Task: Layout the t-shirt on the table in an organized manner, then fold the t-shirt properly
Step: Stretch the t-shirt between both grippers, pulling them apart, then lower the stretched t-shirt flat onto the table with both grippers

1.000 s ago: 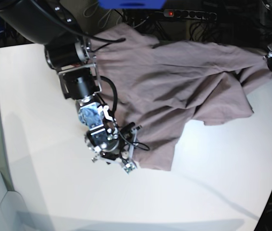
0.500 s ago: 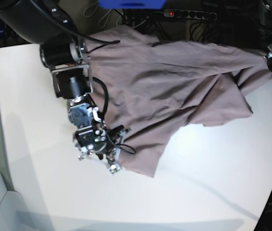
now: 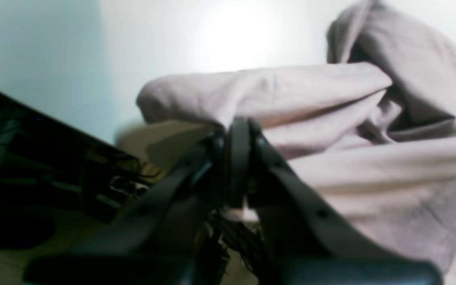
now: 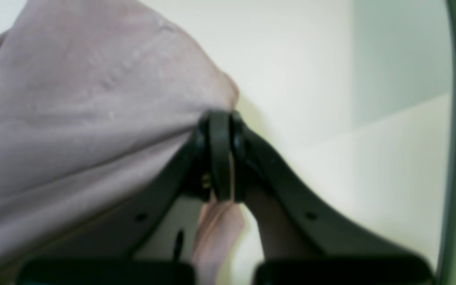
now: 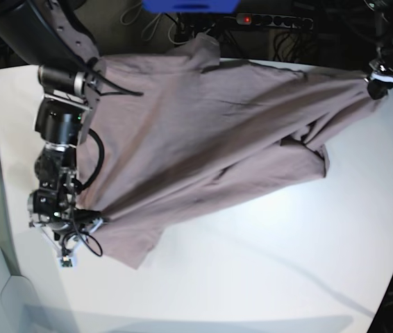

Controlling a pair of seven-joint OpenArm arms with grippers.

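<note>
1. Right gripper (image 4: 220,158) first: its two black fingers are pressed together with a fold of the t-shirt (image 5: 210,139) pinched between them. In the right wrist view a small tail of mauve cloth pokes out below the closed tips.

2. From that pinch, the fabric rises up and away to one side of the fingers as a broad, taut sheet; on the other side of the fingers there is only bare white table (image 4: 311,79).

3. Over to the left gripper (image 3: 238,158): fingers together here too, clamped on a bunched edge of the t-shirt. A thick rolled fold sits right above the tips, and more wrinkled cloth piles up beyond and to the side.

4. On the other side of the left gripper, the wrist view shows a dark, blurred jumble past the table's edge; what is in it cannot be made out.

5. Base view now: the right gripper (image 5: 78,232) sits low at the near-left side of the table (image 5: 252,277), holding a lower corner of the garment. Just past it, a loose flap of cloth droops onto the tabletop.

6. The left gripper (image 5: 377,80) is at the far-right edge of the table, gripping the opposite end of the shirt.

7. Between the two grippers the t-shirt is stretched in a long diagonal span, with creases running along the line from one grip to the other.

8. A folded-over lobe of cloth sags below that span, nearer the left gripper, resting on the table.

9. The shirt's upper edge lies along the table's far rim, just short of a black power strip (image 5: 273,21) behind it.
</note>
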